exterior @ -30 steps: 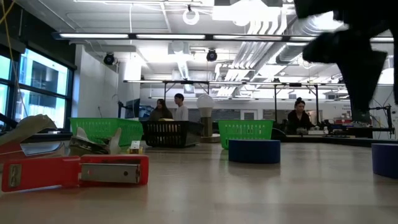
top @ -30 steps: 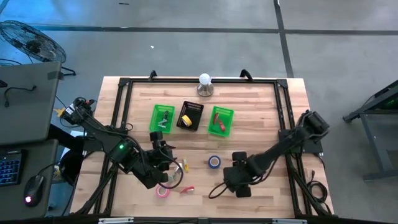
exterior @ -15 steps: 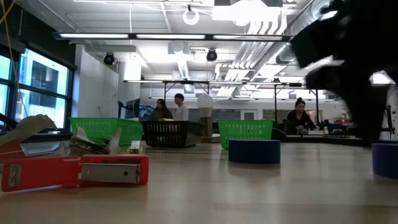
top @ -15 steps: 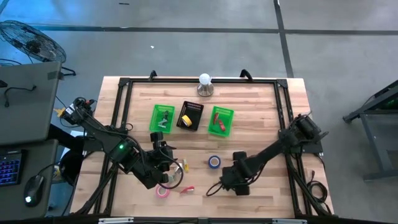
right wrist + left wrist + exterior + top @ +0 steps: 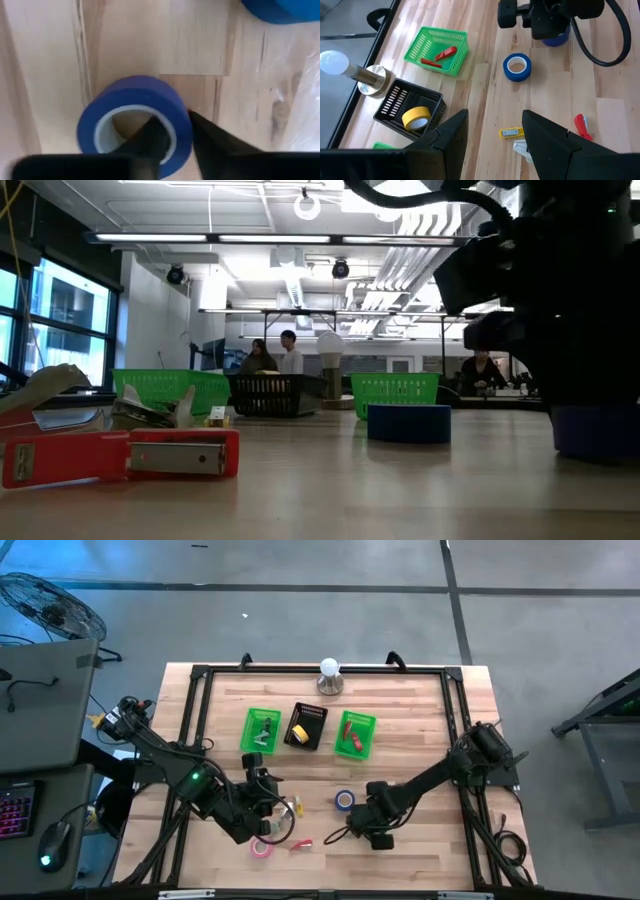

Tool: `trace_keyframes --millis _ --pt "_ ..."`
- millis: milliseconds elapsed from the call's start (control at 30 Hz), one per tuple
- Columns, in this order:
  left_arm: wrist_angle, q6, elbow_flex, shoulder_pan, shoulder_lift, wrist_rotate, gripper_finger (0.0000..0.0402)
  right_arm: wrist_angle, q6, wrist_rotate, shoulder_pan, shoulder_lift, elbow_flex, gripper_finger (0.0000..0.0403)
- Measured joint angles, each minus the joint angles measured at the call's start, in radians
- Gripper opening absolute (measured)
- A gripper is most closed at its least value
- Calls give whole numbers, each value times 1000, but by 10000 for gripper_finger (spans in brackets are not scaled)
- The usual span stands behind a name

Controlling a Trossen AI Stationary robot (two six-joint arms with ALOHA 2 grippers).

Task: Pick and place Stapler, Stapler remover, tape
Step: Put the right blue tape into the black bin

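The high view hangs well above and looks straight down, taking in the whole wooden table (image 5: 320,755) at frame centre with grey floor around it, while the low view sits at table-top height and faces level across the boards into the room, very near a red stapler (image 5: 120,452) at lower left. The left wrist view looks down at a slant from some way up and shares a blue tape roll (image 5: 517,67) with the low view (image 5: 408,422) and the high view (image 5: 344,800). The right wrist view is pressed close above a purple-blue tape roll (image 5: 135,122), whose wall sits between two dark fingers (image 5: 155,140) at the bottom of the frame.
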Motion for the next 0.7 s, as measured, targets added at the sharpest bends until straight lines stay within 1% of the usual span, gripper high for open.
trace_keyframes --millis 33,67,133,233,333,433,533,600,700 --pt "0 0 0 0 0 0 181 -9 -23 0 -2 0 7 44" --pt "0 2 0 0 0 0 181 -20 -45 -2 -4 1 19 32" --pt "-2 10 0 0 0 -6 181 -39 -67 24 -4 -1 47 32" --pt "4 45 -11 0 -1 -38 181 -106 -104 97 -6 -16 115 34" --pt "14 95 -49 0 0 -68 181 -191 -159 178 -6 -30 195 33" --pt "62 159 -108 0 -1 -115 181 -238 -206 273 -8 -64 289 33" --pt "163 239 -190 0 -1 -200 181 -246 -268 354 -14 -96 370 33" --pt "279 283 -245 0 -1 -281 181 -239 -319 431 -18 -116 414 33" --pt "487 338 -321 0 0 -393 181 -216 -407 577 -23 -134 471 33"
